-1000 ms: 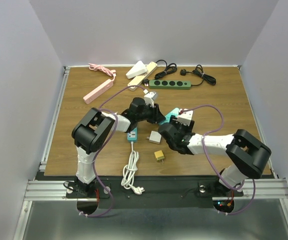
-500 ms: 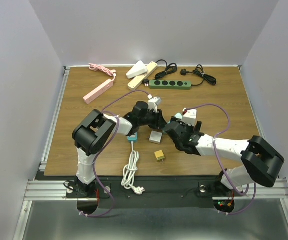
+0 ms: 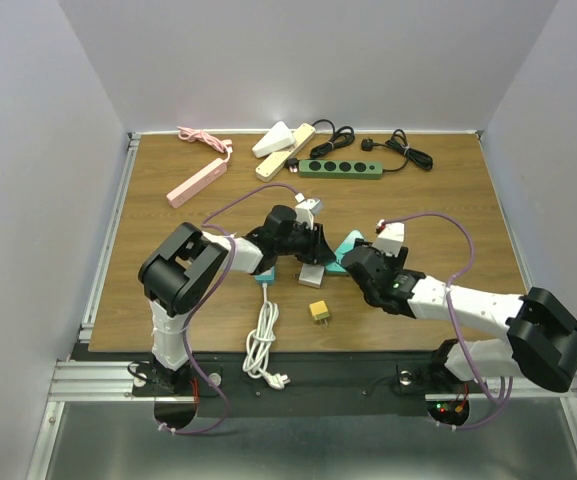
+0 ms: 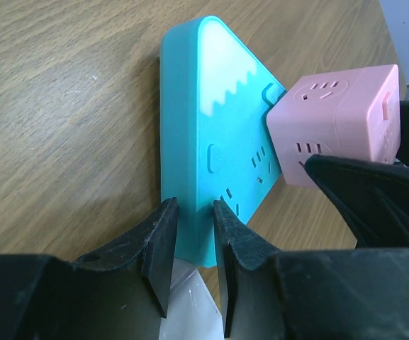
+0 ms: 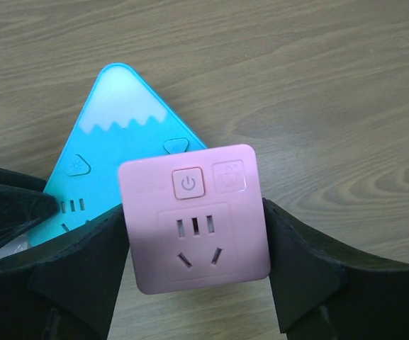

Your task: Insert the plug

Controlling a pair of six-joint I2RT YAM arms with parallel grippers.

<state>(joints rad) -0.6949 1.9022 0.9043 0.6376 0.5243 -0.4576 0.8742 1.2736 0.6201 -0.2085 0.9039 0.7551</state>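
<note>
A teal triangular socket block [image 4: 211,120] [image 5: 112,134] [image 3: 348,243] is held tilted over the wooden table. My left gripper [image 4: 193,241] [image 3: 313,250] is shut on its near edge. A pink cube plug [image 5: 193,216] [image 4: 339,120] sits against the teal block's top face near one corner. Its pins are hidden, so I cannot tell whether they are in the slots. My right gripper [image 5: 193,265] [image 3: 363,262] is closing on the cube, one finger [image 5: 303,262] at each side. The cube's own socket face and power button point at the right wrist camera.
A white-grey adapter [image 3: 312,276] and a yellow adapter [image 3: 319,312] lie just in front of the grippers. A teal strip [image 3: 265,272] with a coiled white cable [image 3: 261,345] lies left of them. Pink [image 3: 196,183], cream [image 3: 286,145] and green [image 3: 340,169] strips line the back edge.
The right arm has stretched out to the right and its gripper has moved only a little. The left gripper keeps its hold on the block.
</note>
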